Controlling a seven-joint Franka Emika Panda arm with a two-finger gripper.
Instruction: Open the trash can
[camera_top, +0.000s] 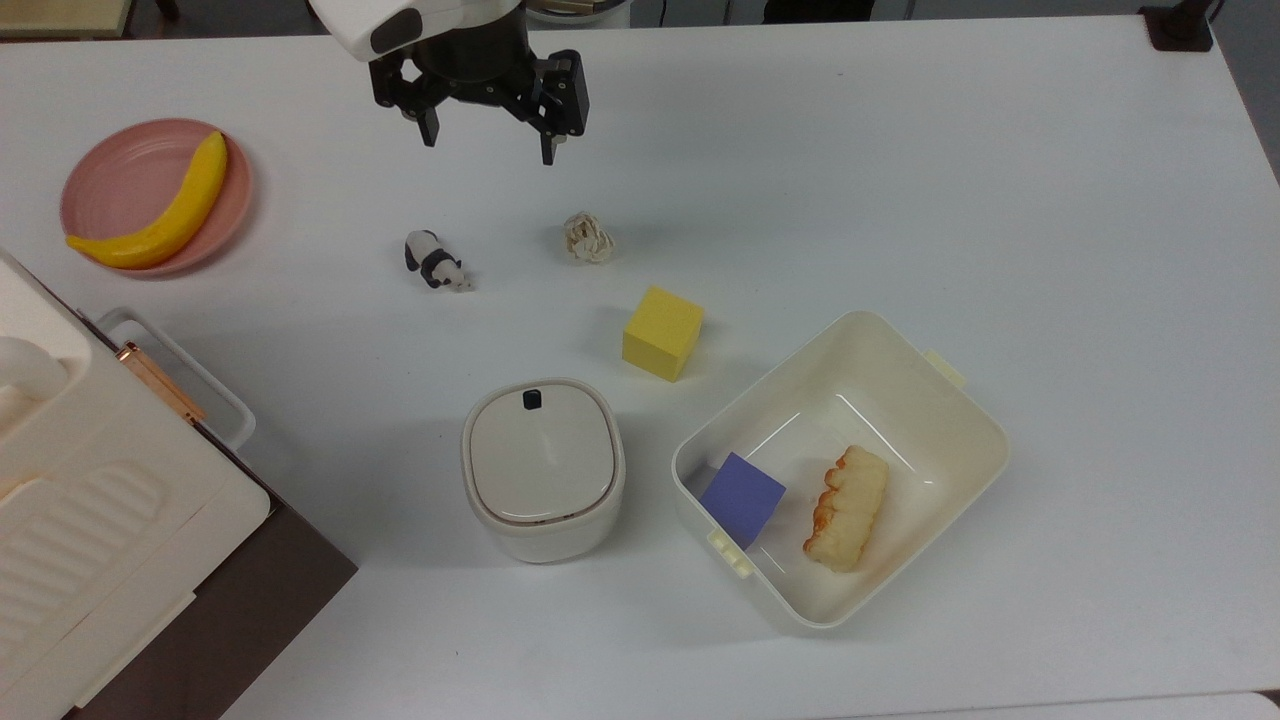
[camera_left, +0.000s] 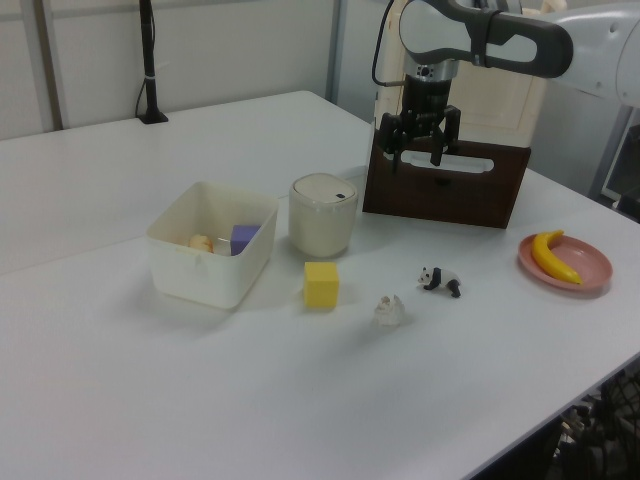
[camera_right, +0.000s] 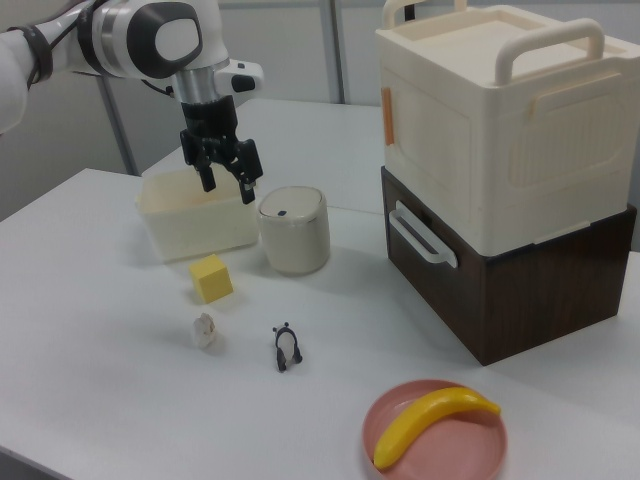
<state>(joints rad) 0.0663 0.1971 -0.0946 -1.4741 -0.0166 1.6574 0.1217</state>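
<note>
The black two-finger gripper (camera_top: 490, 140) is hanging with fingers spread over the white surface (camera_top: 900, 180), well apart from the small cream-white rounded-square trash can (camera_top: 543, 470), whose flat beige lid (camera_top: 540, 450) is lying closed, its small black button (camera_top: 532, 399) facing the gripper.

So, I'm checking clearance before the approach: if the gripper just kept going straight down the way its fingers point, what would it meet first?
Probably bare table. The open gripper hangs above tabletop short of the panda figurine and crumpled paper ball, well away from the trash can. Depth is uncertain.
</note>
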